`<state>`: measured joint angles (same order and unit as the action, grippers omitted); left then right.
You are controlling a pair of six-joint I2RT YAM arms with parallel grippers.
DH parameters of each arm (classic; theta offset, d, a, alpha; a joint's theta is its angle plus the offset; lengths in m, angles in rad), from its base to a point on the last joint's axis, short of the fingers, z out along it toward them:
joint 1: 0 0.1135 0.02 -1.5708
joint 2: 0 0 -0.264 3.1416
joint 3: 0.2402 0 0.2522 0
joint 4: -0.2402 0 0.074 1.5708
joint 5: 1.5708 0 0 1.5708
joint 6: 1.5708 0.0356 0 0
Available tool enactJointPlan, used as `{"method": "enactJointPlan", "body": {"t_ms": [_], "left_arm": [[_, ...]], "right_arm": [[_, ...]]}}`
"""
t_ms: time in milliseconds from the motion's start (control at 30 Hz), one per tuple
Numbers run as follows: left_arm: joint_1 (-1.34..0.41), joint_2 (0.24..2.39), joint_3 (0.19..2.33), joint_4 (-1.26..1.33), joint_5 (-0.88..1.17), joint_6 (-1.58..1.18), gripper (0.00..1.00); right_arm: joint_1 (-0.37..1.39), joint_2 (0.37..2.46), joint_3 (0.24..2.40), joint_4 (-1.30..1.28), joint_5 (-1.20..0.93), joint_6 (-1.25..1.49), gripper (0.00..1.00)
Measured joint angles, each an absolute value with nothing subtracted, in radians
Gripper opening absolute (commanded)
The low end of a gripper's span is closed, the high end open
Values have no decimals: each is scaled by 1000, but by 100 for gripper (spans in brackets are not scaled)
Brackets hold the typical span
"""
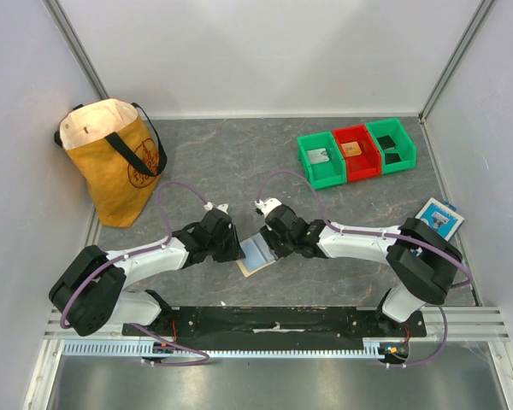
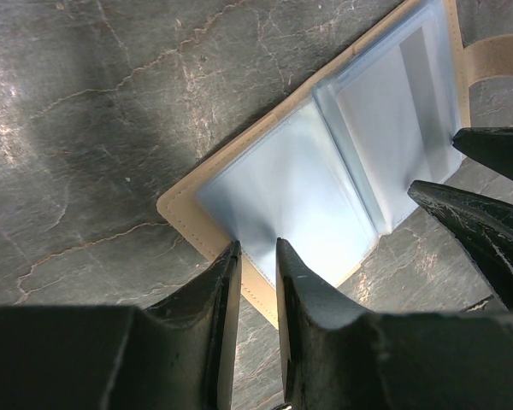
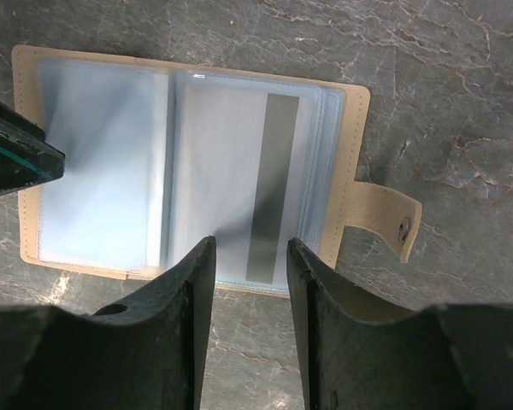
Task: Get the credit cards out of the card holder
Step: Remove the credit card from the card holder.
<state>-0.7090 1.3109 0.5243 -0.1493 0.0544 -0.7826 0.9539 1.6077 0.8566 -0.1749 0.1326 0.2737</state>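
The tan card holder (image 1: pixel 256 254) lies open and flat on the table between both arms, its pale blue clear sleeves (image 2: pixel 291 188) facing up. A pale credit card with a grey stripe (image 3: pixel 274 188) sits inside the right-hand sleeve. The holder's tan tab (image 3: pixel 380 222) sticks out on the right. My left gripper (image 2: pixel 256 248) has its tips on the holder's left page by the tan edge, with a narrow gap and nothing clamped. My right gripper (image 3: pixel 250 243) stands open over the near edge of the striped card's sleeve. Other cards are hidden.
A yellow tote bag (image 1: pixel 111 162) stands at the back left. Two green bins (image 1: pixel 321 158) (image 1: pixel 391 145) and a red bin (image 1: pixel 356 152) sit at the back right with small items inside. A blue-and-white packet (image 1: pixel 439 216) lies at the right wall.
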Motion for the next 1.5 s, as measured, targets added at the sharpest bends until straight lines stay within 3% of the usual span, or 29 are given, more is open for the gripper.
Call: {"method": "enactJointPlan", "body": {"t_ms": [333,1100,1500], "left_arm": [[-709,1311,523,-147,55,-783,29],[-709,1309,517,-136,58,-783,29],[-709,1303,508,-125,59,-783,29]], "right_arm": [[957,1611,854,-176,165,288,49],[971,1611,853,-174,140,307,33],[971,1542,844,-170,82,315,33]]}}
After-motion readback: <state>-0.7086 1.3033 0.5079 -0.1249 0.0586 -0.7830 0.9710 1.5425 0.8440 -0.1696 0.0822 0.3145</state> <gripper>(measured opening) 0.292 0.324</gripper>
